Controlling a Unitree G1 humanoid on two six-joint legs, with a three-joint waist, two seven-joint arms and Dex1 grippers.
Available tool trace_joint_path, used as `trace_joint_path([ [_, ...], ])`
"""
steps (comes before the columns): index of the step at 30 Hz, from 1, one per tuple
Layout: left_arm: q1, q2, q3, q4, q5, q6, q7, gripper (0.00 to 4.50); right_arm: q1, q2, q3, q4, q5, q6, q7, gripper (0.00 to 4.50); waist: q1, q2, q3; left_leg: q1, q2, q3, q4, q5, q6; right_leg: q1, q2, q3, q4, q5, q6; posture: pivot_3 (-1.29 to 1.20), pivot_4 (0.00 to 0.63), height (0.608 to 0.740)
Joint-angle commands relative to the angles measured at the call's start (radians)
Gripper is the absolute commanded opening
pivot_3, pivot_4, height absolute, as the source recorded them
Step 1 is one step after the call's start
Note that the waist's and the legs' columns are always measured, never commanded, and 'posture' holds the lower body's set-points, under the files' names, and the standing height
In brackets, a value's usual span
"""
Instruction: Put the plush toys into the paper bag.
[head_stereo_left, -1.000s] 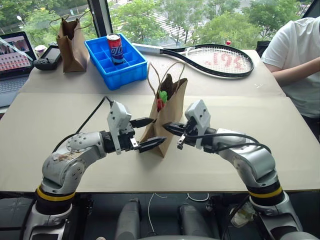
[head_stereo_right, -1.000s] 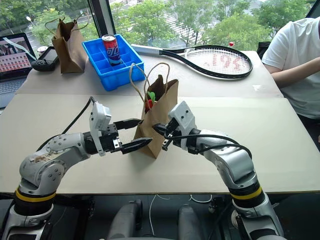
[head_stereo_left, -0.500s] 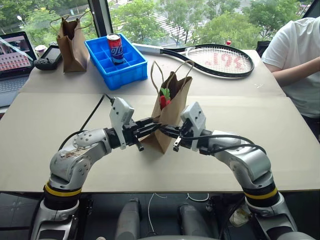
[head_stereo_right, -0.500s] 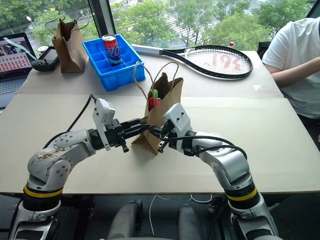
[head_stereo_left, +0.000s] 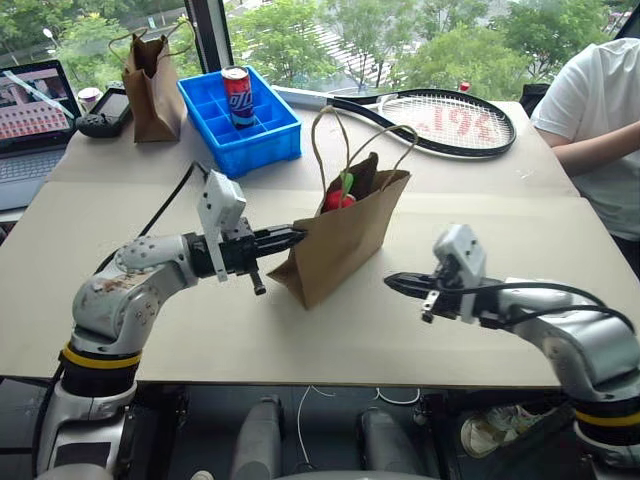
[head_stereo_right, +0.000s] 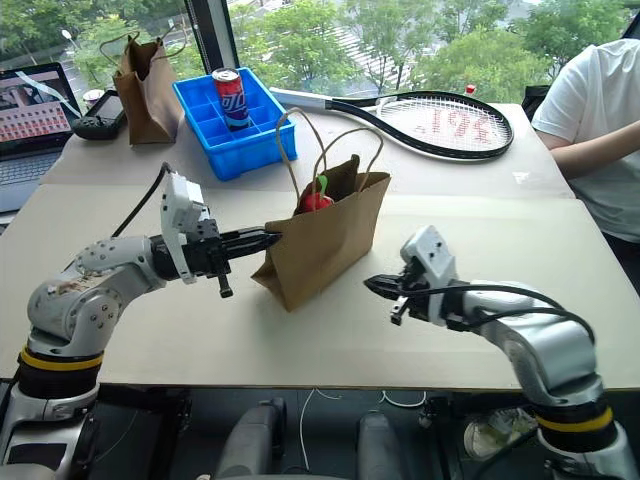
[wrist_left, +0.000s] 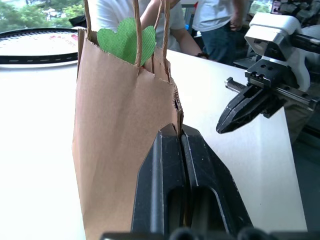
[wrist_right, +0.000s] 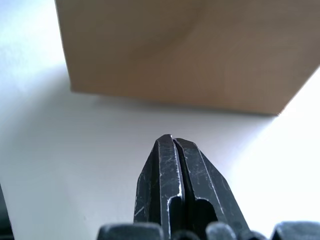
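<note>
My left arm is reaching level across the worktop (head_stereo_left: 480, 215), its left pincer (head_stereo_left: 297, 236) clenched on the near edge of the paper bag (head_stereo_left: 345, 238), which is tilting away from it. My right arm is stretching low beyond the bag's other side, the right pincer (head_stereo_left: 392, 283) clamped together with nothing in it, apart from the bag. The red chili toy (head_stereo_left: 338, 199) is peeking from the bag's mouth beyond my left pincer. Farther past the bag are lying a tennis racket (head_stereo_left: 430, 115) and a blue tray (head_stereo_left: 240, 121).

Bright daylight from the windows (head_stereo_left: 330, 40) behind the desk (head_stereo_left: 480, 230). Soft shadows fall toward the camera under the paper bag (head_stereo_left: 345, 245). Desk surface washes out white in both wrist views. Head views sharp; slight edge distortion.
</note>
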Motion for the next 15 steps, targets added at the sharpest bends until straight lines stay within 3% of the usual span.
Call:
trace_joint_path([
  [1, -0.064, 0.032, -0.022, 0.056, -0.024, -0.074, -0.216, 0.1, 0.115, -0.124, -0.178, 0.049, -0.034, -0.063, 0.091, 0.0, 0.001, 0.0, 0.0, 0.0, 0.0, 0.0, 0.0, 0.0, 0.0, 0.0, 0.0, 0.0, 0.0, 0.0, 0.0, 0.0, 0.15, 0.74],
  [7, -0.164, -0.009, -0.109, 0.228, 0.009, -0.163, -0.461, 0.1, 0.243, -0.153, -0.307, 0.062, -0.049, -0.096, 0.102, 0.0, -0.001, 0.0, 0.0, 0.001, 0.0, 0.001, 0.001, 0.004, 0.006, 0.0, 0.0, 0.001, 0.0, -0.002, 0.004, 0.0, 0.15, 0.74],
  [15, -0.283, -0.096, -0.088, 0.318, -0.036, -0.148, -0.521, 0.1, 0.359, -0.125, -0.414, -0.005, -0.036, -0.073, 0.081, 0.0, 0.001, 0.0, 0.0, 0.0, 0.0, 0.0, 0.002, 0.005, 0.007, 0.001, 0.0, 0.002, 0.0, -0.003, 0.007, 0.0, 0.15, 0.74],
])
